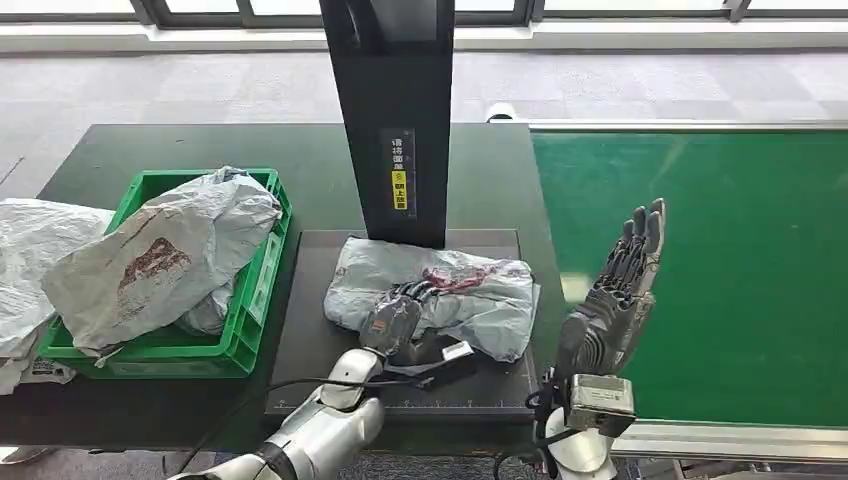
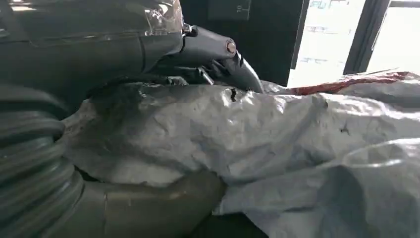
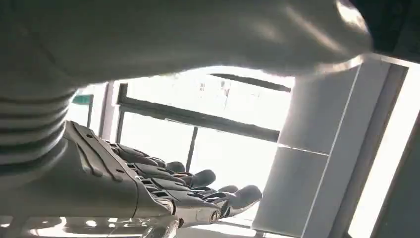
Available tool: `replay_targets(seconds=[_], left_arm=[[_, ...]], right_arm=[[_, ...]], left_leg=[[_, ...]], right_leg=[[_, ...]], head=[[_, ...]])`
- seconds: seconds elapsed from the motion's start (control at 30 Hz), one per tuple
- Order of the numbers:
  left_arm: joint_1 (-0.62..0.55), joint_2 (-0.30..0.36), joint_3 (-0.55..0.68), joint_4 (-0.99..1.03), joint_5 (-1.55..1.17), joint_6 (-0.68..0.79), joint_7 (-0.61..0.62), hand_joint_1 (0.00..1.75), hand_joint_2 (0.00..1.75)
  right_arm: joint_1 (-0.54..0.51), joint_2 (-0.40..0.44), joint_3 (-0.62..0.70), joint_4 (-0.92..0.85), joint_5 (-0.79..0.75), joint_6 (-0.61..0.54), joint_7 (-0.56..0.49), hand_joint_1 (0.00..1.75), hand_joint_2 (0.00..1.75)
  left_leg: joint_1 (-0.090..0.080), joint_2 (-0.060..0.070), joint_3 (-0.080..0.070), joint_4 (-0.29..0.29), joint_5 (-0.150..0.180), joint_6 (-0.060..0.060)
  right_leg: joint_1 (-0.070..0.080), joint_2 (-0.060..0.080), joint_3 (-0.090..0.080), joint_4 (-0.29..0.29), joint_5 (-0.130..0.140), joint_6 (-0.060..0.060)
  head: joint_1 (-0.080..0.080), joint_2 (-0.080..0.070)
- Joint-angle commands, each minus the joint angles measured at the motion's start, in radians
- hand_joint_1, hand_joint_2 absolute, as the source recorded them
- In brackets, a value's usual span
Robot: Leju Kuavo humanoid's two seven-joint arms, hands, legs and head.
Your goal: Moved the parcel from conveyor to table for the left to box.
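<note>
The green conveyor (image 1: 700, 270) is lying right of the dark desk (image 1: 300, 160). A green crate (image 1: 255, 290) is sitting on the desk, holding grey bags. The parcel (image 1: 470, 290) is lying on the black platform (image 1: 310, 330), where the left hand (image 1: 395, 322) is grasping it. The right hand (image 1: 615, 295) is hovering released, fingers straight.

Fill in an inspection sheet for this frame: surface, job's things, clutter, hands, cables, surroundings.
Surface: dark table with black scale platform; green conveyor beside it.
Job's things: grey parcel lying on the platform; green crate holding another grey bag.
Clutter: more grey bags on the table beside the crate.
Hands: left robot hand grips the parcel; right robot hand raised, fingers straight, holding nothing.
Cables: black cable by the left arm.
Surroundings: black post behind the platform; grey carpet, windows.
</note>
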Motion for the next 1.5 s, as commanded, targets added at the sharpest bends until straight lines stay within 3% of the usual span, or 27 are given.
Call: replay_targets(seconds=[0.03, 0.53, 0.57, 0.6, 0.63, 0.67, 0.73, 0.8, 0.9, 1.07, 1.2, 1.5], left_arm=[[-0.020, 0.045, 0.014, 0.041, -0.157, 0.110, 0.106, 1.75, 1.75], [-0.026, 0.059, 0.065, 0.021, -0.261, 0.110, 0.161, 1.75, 1.75], [0.106, 0.145, -0.012, -0.464, -0.399, 0.110, 0.364, 1.75, 1.75], [0.137, 0.166, -0.016, -0.587, -0.399, 0.110, 0.375, 1.75, 1.75], [0.178, 0.253, -0.056, -0.867, -0.399, 0.110, 0.435, 1.75, 1.75], [0.178, 0.253, -0.056, -0.867, -0.399, 0.110, 0.435, 1.75, 1.75], [0.211, 0.298, 0.011, -1.091, -0.399, 0.110, 0.380, 1.75, 1.75], [0.242, 0.256, 0.096, -1.170, -0.399, 0.110, 0.271, 1.75, 1.75], [0.242, 0.256, 0.096, -1.170, -0.399, 0.110, 0.271, 1.75, 1.75], [0.284, 0.122, 0.271, -1.303, -0.399, 0.110, 0.023, 1.75, 1.75], [0.303, 0.022, 0.341, -1.403, -0.399, 0.110, -0.099, 1.75, 1.75], [0.286, 0.013, 0.431, -1.439, -0.399, 0.110, -0.071, 1.75, 1.75]], right_arm=[[0.019, 0.000, -0.070, -0.009, 0.035, 0.006, 0.003, 0.00, 1.75], [0.021, -0.006, -0.091, -0.014, 0.025, 0.008, 0.003, 0.00, 1.75], [0.038, 0.008, -0.104, -0.030, 0.045, 0.005, 0.003, 0.00, 1.75], [0.041, 0.012, -0.107, -0.031, 0.052, 0.004, 0.003, 0.00, 1.75], [0.038, 0.023, -0.113, -0.025, 0.062, 0.003, 0.003, 0.00, 1.75], [0.038, 0.023, -0.113, -0.025, 0.062, 0.003, 0.003, 0.00, 1.75], [0.027, 0.026, -0.112, -0.010, 0.063, -0.011, 0.003, 0.00, 1.75], [0.024, 0.022, -0.108, -0.005, 0.058, -0.022, 0.003, 0.00, 1.75], [0.024, 0.022, -0.108, -0.005, 0.058, -0.022, 0.003, 0.00, 1.75], [0.022, 0.013, -0.101, 0.002, 0.049, -0.042, 0.003, 0.00, 1.75], [0.019, 0.009, -0.097, 0.007, 0.047, -0.052, 0.003, 0.00, 1.75], [0.028, 0.010, -0.106, -0.001, 0.049, -0.052, 0.003, 0.00, 1.75]], left_leg=[[0.000, 0.000, 0.002, -0.002, 0.000, 0.000], [0.000, 0.001, 0.003, -0.002, 0.000, 0.001], [0.000, 0.001, 0.001, -0.001, 0.000, 0.000], [0.000, 0.000, 0.002, -0.002, 0.000, 0.001], [0.000, 0.002, 0.000, -0.001, 0.000, 0.000], [0.000, 0.003, -0.001, 0.000, 0.000, 0.000], [0.001, 0.006, -0.001, 0.000, -0.001, 0.000], [0.001, 0.006, -0.001, 0.000, -0.001, -0.001], [0.001, 0.005, 0.001, -0.001, -0.002, 0.000], [0.002, 0.007, 0.001, -0.001, -0.003, 0.000], [0.001, 0.002, 0.002, -0.001, -0.003, -0.001], [0.000, 0.001, 0.000, -0.001, -0.002, -0.002]], right_leg=[[0.000, 0.000, 0.002, -0.001, 0.000, 0.000], [0.000, 0.001, 0.002, -0.002, 0.000, 0.000], [0.000, 0.000, 0.001, -0.001, 0.000, 0.000], [0.000, 0.000, 0.002, -0.002, 0.000, 0.000], [0.000, 0.002, -0.001, -0.001, 0.000, 0.000], [0.000, 0.003, -0.002, 0.000, 0.001, 0.000], [0.001, 0.005, -0.003, 0.000, 0.000, -0.001], [0.002, 0.006, -0.003, 0.001, 0.000, -0.002], [0.002, 0.005, 0.000, -0.001, -0.001, -0.001], [0.002, 0.006, 0.000, -0.001, -0.001, 0.000], [0.002, 0.002, 0.002, -0.002, -0.002, 0.000], [0.001, 0.002, -0.001, 0.000, -0.001, -0.001]], head=[[0.000, 0.000], [0.000, 0.000], [0.000, 0.000], [0.000, 0.000], [0.000, 0.000], [0.000, 0.000], [0.000, 0.000], [0.000, 0.000], [0.000, 0.000], [0.000, 0.000], [0.000, 0.000], [0.000, 0.000]])
